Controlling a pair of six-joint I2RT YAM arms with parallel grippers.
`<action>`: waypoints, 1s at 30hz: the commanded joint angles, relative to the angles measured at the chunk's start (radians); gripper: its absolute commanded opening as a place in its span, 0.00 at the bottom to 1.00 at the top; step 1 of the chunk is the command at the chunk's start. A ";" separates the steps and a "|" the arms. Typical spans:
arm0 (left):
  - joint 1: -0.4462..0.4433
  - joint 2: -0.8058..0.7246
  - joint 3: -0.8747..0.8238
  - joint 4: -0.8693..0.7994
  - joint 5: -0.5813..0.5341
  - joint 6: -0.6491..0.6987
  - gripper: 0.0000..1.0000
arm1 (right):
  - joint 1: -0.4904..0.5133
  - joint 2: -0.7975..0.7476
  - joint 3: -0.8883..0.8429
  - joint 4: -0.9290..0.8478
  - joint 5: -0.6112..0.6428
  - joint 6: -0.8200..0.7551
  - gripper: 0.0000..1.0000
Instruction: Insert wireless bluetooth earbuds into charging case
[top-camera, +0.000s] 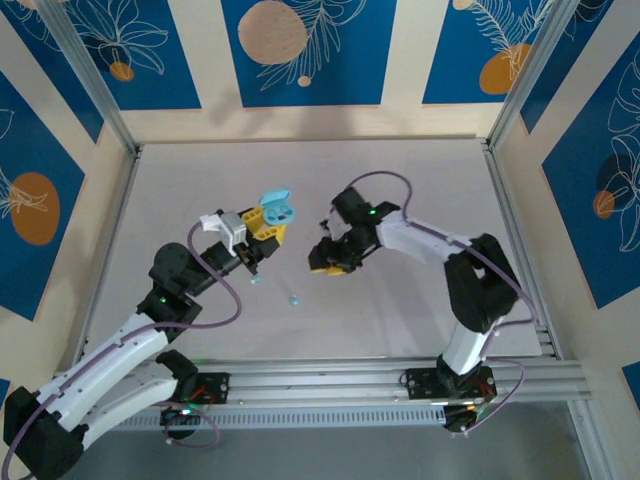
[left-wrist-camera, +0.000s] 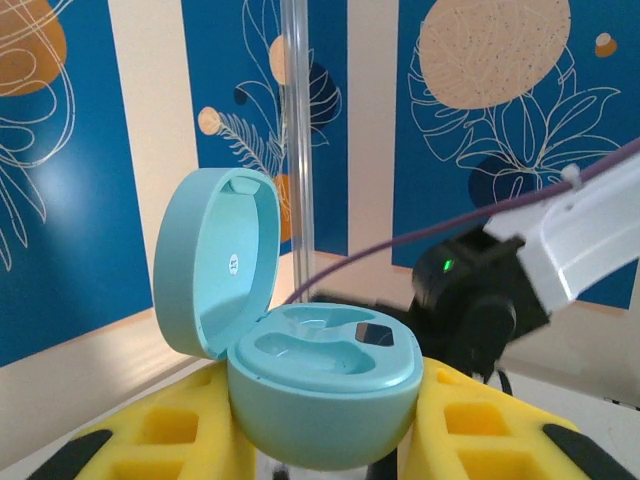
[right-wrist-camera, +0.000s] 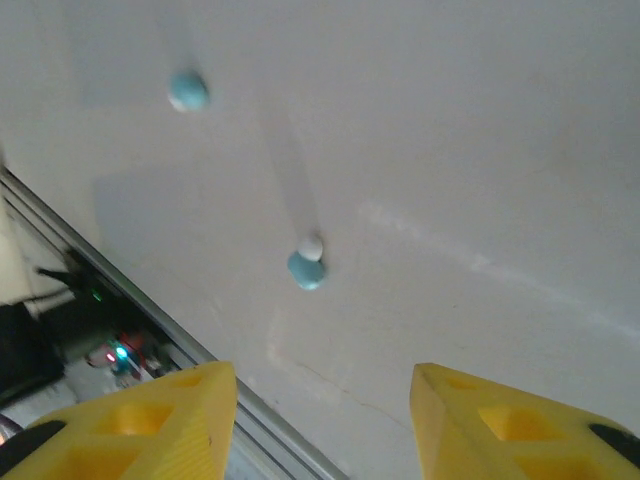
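Pale-blue charging case (left-wrist-camera: 322, 392), lid open and wells empty, is sitting clenched in the left hand (top-camera: 262, 226) above the table (top-camera: 420, 190), apparently presented for loading, while the right hand (right-wrist-camera: 325, 420), spread open and holding nothing, is hovering over two blue earbuds (right-wrist-camera: 305, 271) lying loose there.

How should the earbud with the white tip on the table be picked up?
Probably pinch the earbud across its rounded blue body, coming straight down from above. It lies loose on the flat table, small white tip at one end, with nothing close beside it.
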 joint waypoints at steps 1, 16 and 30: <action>-0.007 -0.033 0.045 -0.048 -0.029 0.031 0.24 | 0.052 0.085 0.074 0.005 0.007 0.001 0.49; -0.006 -0.134 0.100 -0.187 -0.085 0.058 0.24 | 0.194 0.537 0.629 -0.118 0.004 0.041 0.40; -0.006 -0.145 0.110 -0.206 -0.086 0.057 0.24 | 0.248 0.660 0.809 -0.236 0.160 0.138 0.42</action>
